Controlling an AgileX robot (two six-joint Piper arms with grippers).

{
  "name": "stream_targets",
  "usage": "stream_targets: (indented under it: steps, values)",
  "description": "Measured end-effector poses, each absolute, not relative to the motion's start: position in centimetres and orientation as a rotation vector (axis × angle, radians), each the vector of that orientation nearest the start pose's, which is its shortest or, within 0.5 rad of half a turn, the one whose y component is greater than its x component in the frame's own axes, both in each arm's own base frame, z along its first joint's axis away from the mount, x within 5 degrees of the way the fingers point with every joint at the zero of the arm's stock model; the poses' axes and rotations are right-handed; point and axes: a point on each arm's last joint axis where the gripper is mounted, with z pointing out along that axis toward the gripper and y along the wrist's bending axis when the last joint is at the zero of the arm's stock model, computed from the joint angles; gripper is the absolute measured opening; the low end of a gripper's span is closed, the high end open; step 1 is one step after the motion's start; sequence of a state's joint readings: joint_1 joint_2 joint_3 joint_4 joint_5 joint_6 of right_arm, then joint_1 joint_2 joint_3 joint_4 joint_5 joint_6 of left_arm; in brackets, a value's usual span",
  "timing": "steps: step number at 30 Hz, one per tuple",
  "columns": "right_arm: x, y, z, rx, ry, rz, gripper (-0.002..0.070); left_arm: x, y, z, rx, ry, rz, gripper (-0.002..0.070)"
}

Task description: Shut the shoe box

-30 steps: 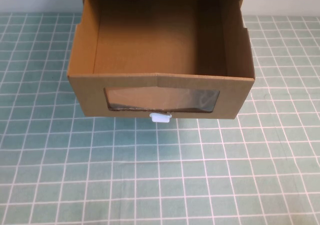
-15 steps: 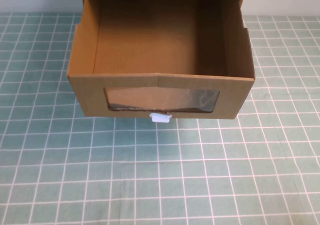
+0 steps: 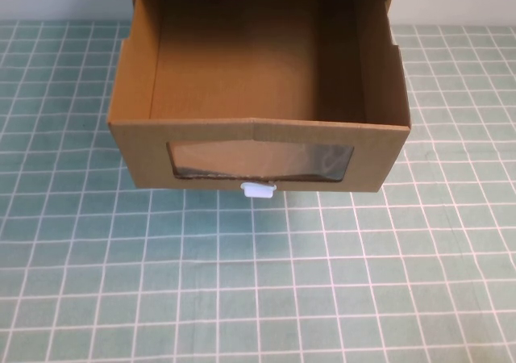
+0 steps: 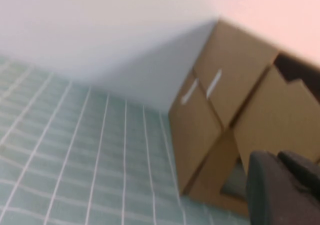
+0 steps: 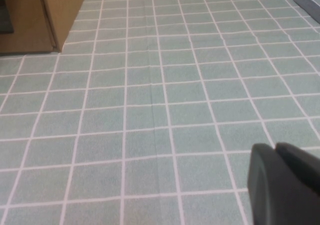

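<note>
The brown cardboard shoe box (image 3: pixel 258 133) stands at the far middle of the table with its drawer pulled well out and empty inside. Its front has a clear window (image 3: pixel 262 160) with a small white pull tab (image 3: pixel 259 189) just below. Neither gripper shows in the high view. In the left wrist view my left gripper (image 4: pixel 277 157) is shut and empty, off the box's (image 4: pixel 220 85) left side. In the right wrist view my right gripper (image 5: pixel 275 147) is shut and empty above the mat, well away from the box's corner (image 5: pixel 35 20).
A green mat with a white grid (image 3: pixel 258 282) covers the table in front of and beside the box. A pale wall (image 4: pixel 100 30) rises behind the box.
</note>
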State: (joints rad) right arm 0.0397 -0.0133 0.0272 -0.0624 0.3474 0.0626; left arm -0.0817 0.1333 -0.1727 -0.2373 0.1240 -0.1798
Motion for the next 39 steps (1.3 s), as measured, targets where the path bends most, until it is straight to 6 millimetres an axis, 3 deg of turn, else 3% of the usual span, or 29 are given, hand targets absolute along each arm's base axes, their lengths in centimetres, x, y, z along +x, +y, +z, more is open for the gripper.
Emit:
stream_targets:
  steps: [5,8,12,17,23,27,32,39]
  values:
    - [5.3,0.0,17.4,-0.018,1.844,0.011,-0.0011,9.6,-1.7,31.9,-0.082,1.844,-0.325,-0.0005]
    - [5.3,0.0,17.4,-0.018,1.844,0.011,-0.0012,13.3,-2.5,35.1,0.055,1.97,-0.292,-0.0005]
    - [5.3,0.0,17.4,-0.018,1.844,0.011,-0.0011,18.4,-3.6,38.9,0.192,1.987,-0.314,-0.0005]
    - [5.3,0.0,17.4,-0.018,1.844,0.011,-0.0011,25.5,-5.1,41.5,0.311,2.024,-0.386,-0.0005]
    - [5.3,0.0,17.4,-0.018,1.844,0.011,-0.0011,33.2,-6.8,42.9,0.438,2.035,-0.474,-0.0005]
    - [5.3,0.0,17.4,-0.018,1.844,0.011,-0.0011,36.8,-8.8,42.5,0.516,2.02,-0.488,-0.0005]
    - [5.3,0.0,17.4,-0.018,1.844,0.011,-0.0012,39.3,-11.7,42.0,0.61,1.988,-0.514,-0.0005]
    - [5.3,0.0,17.4,-0.021,1.844,0.007,-0.0011,40.9,-12.8,40.7,0.664,1.976,-0.5,-0.0005]
